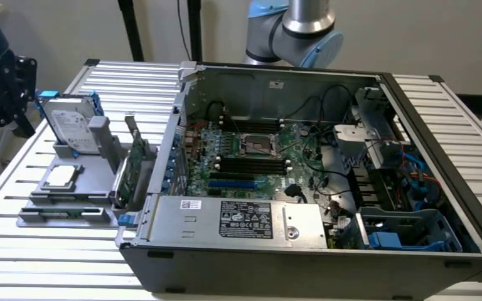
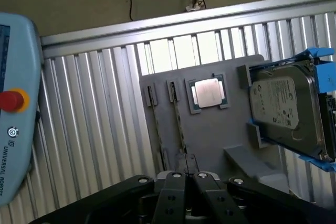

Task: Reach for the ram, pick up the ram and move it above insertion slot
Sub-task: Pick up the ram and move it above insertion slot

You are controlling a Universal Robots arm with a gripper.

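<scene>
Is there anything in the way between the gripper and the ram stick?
No, nothing visible. In the wrist view the gripper hangs above the gray holder, where the ram stands on edge in its groove with open air over it. A second stick stands beside it, apart, not in between.

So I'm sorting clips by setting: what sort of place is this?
Probably a robotics lab bench for computer assembly: an open PC case sits on a slatted metal table, a grey fixture holds a hard drive, and a Universal Robots teach pendant is nearby.

robot lab, slatted bench (image 1: 447, 110), open computer case (image 1: 308, 266)
</scene>
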